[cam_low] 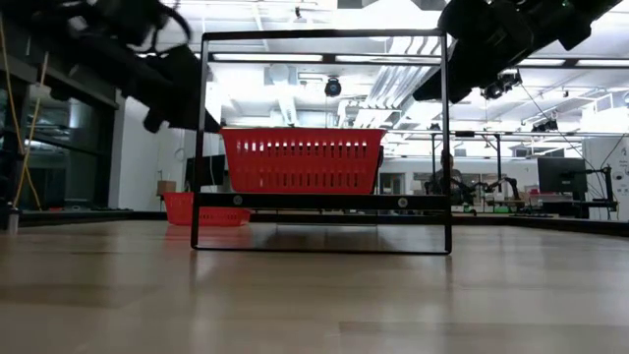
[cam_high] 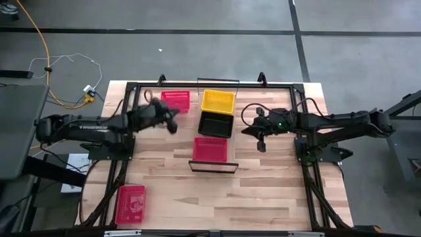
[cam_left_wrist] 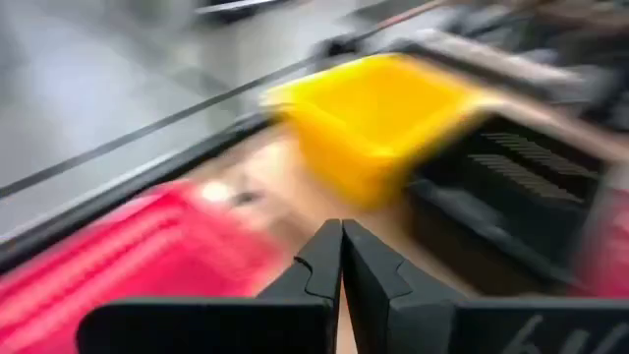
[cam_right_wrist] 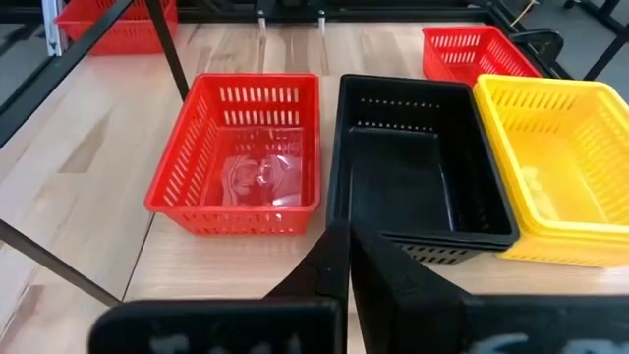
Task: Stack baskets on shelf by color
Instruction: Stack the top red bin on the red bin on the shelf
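Red, black and yellow baskets sit in a row on the shelf (cam_high: 197, 149): a red basket (cam_high: 210, 149) at the near end, a black basket (cam_high: 216, 124) in the middle, a yellow basket (cam_high: 218, 101) at the far end. Two more red ones lie off the shelf — the far red basket (cam_high: 175, 100) just beside the left gripper (cam_high: 172, 123), and the stray red basket (cam_high: 130, 203) at the bench's (cam_high: 263, 191) near left corner. Both grippers are empty with fingers pressed together; the right gripper (cam_high: 261, 145) hovers beside the black basket. The likely next step is fetching the far red basket — the left fingers must open before descending, straddle one rim wall, then lift it level onto the red one on the shelf.
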Motion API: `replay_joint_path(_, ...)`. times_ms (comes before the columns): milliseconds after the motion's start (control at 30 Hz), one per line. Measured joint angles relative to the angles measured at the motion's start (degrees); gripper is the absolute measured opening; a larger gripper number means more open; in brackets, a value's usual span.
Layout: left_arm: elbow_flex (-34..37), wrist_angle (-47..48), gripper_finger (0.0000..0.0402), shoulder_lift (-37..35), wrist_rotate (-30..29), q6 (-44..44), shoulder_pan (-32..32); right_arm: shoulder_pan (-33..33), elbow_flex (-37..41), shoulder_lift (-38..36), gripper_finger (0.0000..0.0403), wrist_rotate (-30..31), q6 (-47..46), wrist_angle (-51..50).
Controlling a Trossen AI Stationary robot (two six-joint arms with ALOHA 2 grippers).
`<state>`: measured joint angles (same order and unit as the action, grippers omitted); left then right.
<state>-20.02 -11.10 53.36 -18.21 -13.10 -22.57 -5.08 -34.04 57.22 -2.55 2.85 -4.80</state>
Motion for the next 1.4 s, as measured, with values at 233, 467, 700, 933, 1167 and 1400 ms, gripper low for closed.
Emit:
replay_joint_path(233,-8.9,20.8,0.0023,3.6,-11.7,-5.4,-8.4,0.0,0.0,0.1,0.0000,-0.4,0.0,-0.1)
replay_joint_path(467,-8.9,27.6,0.0104,6.5,-18.9,-14.9,-11.7,0.0,0.0,0.1,0.0000,-0.6,0.1,-0.1)
replay_joint_path(700,-8.9,27.5,0.0179,10.3,-18.6,-18.5,-14.8,0.0,0.0,0.1,0.0000,-0.6,0.1,-0.1)
replay_joint_path(933,-8.9,22.8,0.0195,16.9,-17.1,-19.9,-18.9,0.0,0.0,0.1,0.0000,-0.7,0.0,-0.1)
replay_joint_path(1167,-8.9,15.1,0.0193,23.1,-13.0,-19.8,-21.8,0.0,0.0,0.1,0.0000,-0.7,-0.1,-0.1)
replay_joint_path(1400,-8.9,14.5,0.0193,27.1,-12.0,-19.8,-23.7,0.0,0.0,0.1,0.0000,-0.7,-0.5,-0.1)
